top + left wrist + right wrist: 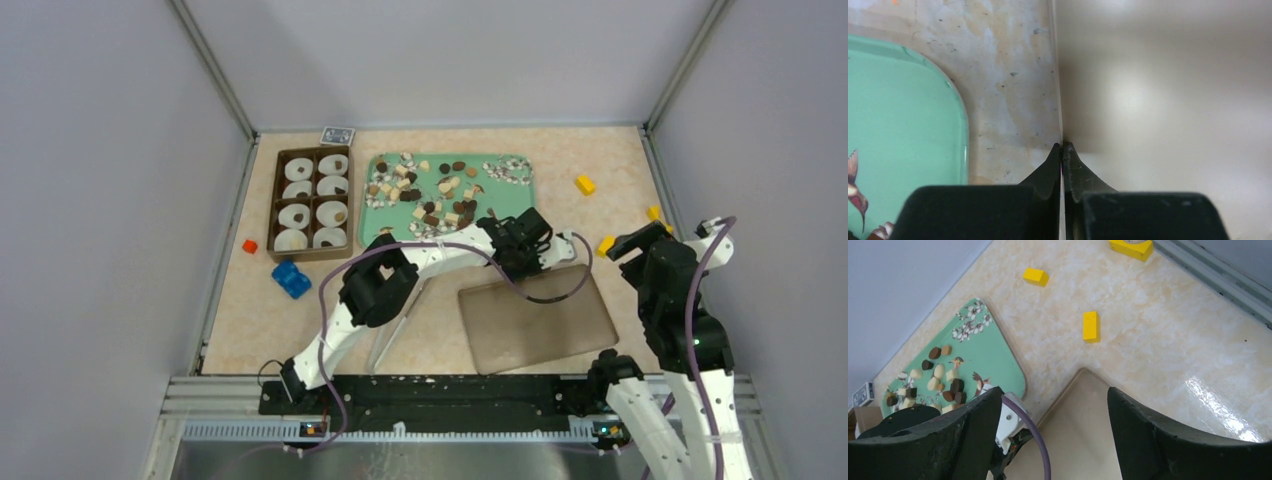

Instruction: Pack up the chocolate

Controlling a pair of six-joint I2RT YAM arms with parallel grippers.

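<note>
The chocolate [430, 188], small dark brown, cream and speckled pieces, lies scattered on the green tray [500, 195], and shows in the right wrist view [943, 380]. My left gripper [520, 255] is shut on the thin far-left edge of a translucent tan lid [535, 320]. In the left wrist view the fingers [1062, 146] pinch that edge, with the lid [1158, 100] to the right and the tray [898, 125] to the left. My right gripper [640, 245] is open and empty, above the lid's [1093, 430] right corner [1054, 390].
A brown box [272, 205] with several white paper cups stands left of the tray. Yellow blocks [585, 184] [1091, 326] lie at the right. A blue object [291, 278], a red block [250, 246] and a card deck [338, 135] lie at the left and back.
</note>
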